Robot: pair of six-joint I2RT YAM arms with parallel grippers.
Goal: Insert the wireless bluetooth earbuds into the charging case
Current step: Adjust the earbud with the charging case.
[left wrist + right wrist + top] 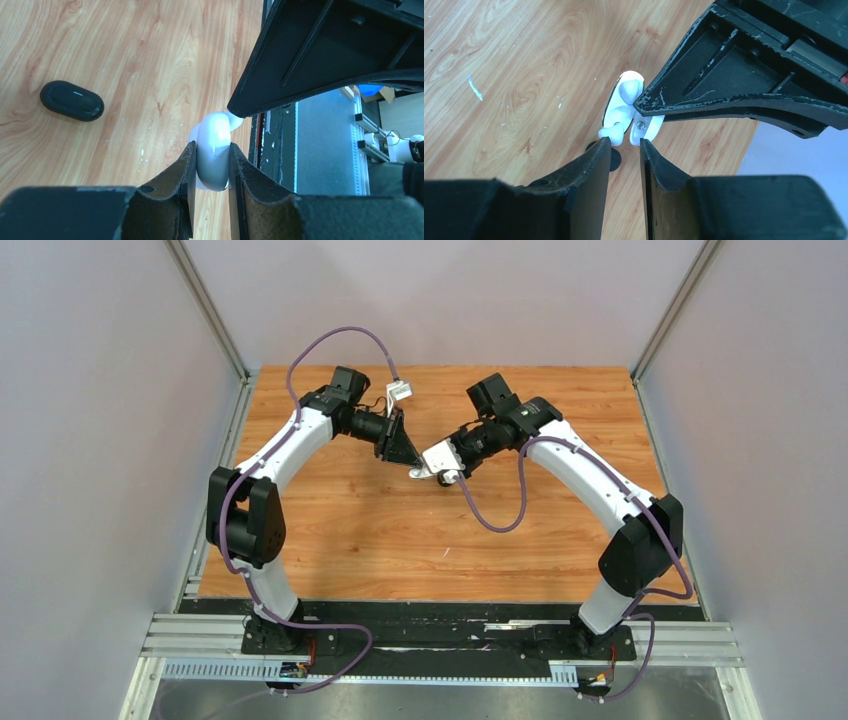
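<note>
1. Left arm reaches in from the near-left base toward the table's middle, slightly to the far side.
2. Black charging case: shut oval w/ a thin light mark on top, lying flat on the wood, well apart from both grippers. Seen whole only in the left wrist view.
3. Left gripper: fingers clamped on the white charging case, one pad on each broad side, the case's rounded body sticking out past the tips.
4. The white case is held btwn the two grippers over the table's middle. In the right wrist view it looks open, w/ a rounded white lump seated inside.
5. White earbud: at the near edge of the case, touching the tip of one right-gripper finger.
6. Right gripper: fingers nearly together w/ a narrow gap, tips right at the case. Can't tell whether they actually pinch the earbud.
7. Small black bit on the wood, just under the right gripper's tips, mostly hidden; it's the black charging case.
8. Right arm arcs in from the near-right base.
</note>
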